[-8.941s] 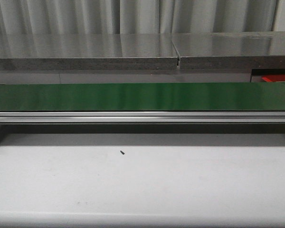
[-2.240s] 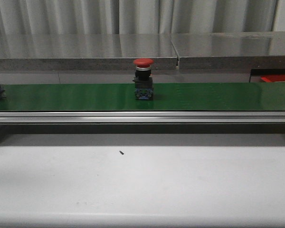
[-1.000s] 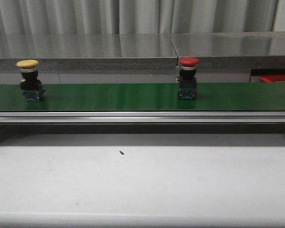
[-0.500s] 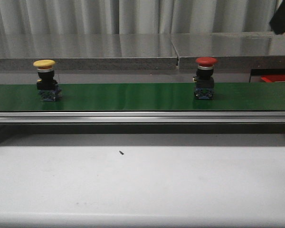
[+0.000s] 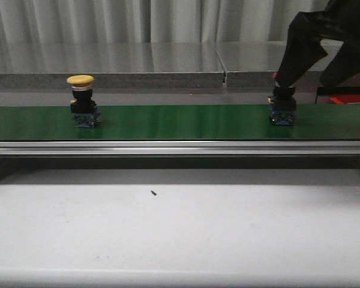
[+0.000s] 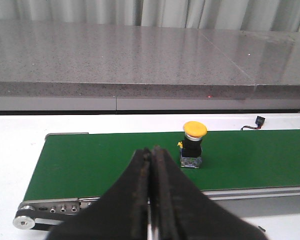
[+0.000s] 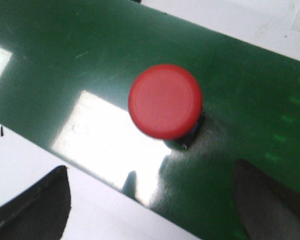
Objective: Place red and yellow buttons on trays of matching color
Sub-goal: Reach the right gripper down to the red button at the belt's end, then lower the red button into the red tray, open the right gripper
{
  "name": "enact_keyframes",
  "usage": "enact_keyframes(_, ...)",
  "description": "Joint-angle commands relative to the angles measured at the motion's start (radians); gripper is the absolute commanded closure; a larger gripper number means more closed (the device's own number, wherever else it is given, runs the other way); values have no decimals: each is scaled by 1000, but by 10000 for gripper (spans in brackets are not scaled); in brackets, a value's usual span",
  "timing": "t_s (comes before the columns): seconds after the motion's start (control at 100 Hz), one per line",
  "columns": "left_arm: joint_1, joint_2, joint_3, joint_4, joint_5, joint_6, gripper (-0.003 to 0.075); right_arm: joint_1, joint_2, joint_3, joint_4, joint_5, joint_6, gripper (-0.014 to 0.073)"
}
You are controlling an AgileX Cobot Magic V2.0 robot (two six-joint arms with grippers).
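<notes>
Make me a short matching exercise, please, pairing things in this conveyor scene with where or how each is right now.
Things:
1. yellow button
2. red button
3. left gripper
4. right gripper

States:
A. fingers pressed together, away from both buttons
B. open, poised above a button
C. standing on the belt's left part in the front view, with no gripper at it
D. on the belt's right part, under an arm

Pairs: 1-C, 2-D, 3-A, 4-B

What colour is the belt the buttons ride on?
Dark green belt, clearest in the left wrist view.
</notes>
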Motion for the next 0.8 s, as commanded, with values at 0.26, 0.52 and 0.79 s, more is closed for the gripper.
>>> enact_keyframes(0.26, -7, 1, -26, -21, -73, 0, 739, 0, 82, -131, 13, -87, -8, 116)
enact_keyframes(0.52, -7, 1, -26, -21, -73, 0, 739, -28, 63, -168, 12, -29, 13, 463)
enact_keyframes(0.79, -7, 1, -26, -21, -73, 0, 739, -215, 43, -311, 2, 78, 36, 463)
